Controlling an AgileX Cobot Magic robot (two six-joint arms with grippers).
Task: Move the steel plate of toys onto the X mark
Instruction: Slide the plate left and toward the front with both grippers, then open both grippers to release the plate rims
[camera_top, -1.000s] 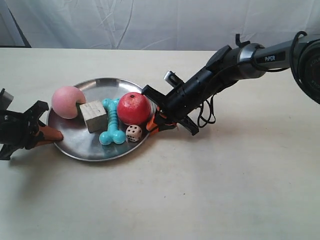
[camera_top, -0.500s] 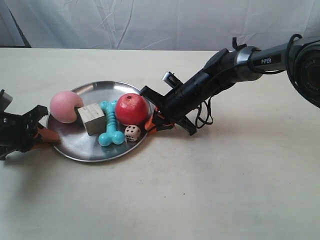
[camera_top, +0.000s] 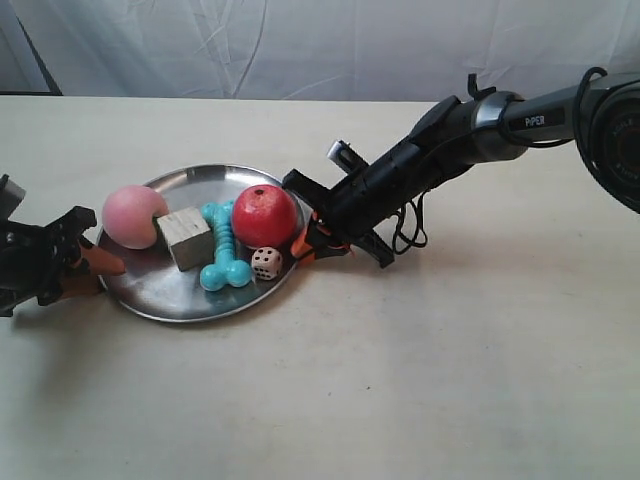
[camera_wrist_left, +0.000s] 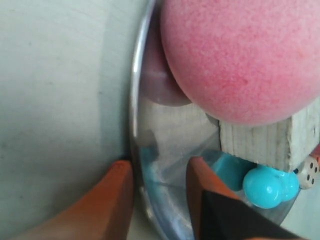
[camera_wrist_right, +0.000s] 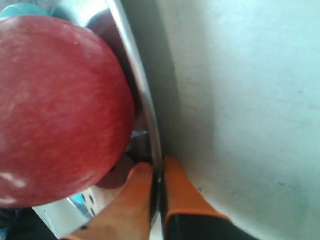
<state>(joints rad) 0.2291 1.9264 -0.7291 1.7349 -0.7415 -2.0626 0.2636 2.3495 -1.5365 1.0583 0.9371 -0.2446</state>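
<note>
The steel plate (camera_top: 165, 288) lies on the table and holds the pink ball (camera_top: 135, 215), the wooden cube (camera_top: 187, 237), the turquoise bone (camera_top: 222, 252), the red apple ball (camera_top: 265, 216) and the die (camera_top: 266, 263). My right gripper (camera_wrist_right: 157, 167) is shut on the plate's rim (camera_wrist_right: 132, 55) beside the red ball (camera_wrist_right: 60, 110); in the exterior view this gripper (camera_top: 305, 243) comes in from the right. My left gripper (camera_wrist_left: 160, 165) straddles the opposite rim (camera_wrist_left: 134, 110) with its orange fingers (camera_wrist_left: 107, 200) apart, close to the pink ball (camera_wrist_left: 245, 55). The X mark is out of view.
The pale tabletop (camera_top: 450, 380) stretches in front and to the right of the plate. A white cloth backdrop (camera_top: 300, 45) hangs behind the table's far edge. The right arm's cables (camera_top: 410, 225) dangle close to the surface.
The plate and its toys shifted only slightly. The left gripper opened partway and stayed at the rim. The right gripper stayed clamped on the rim.
</note>
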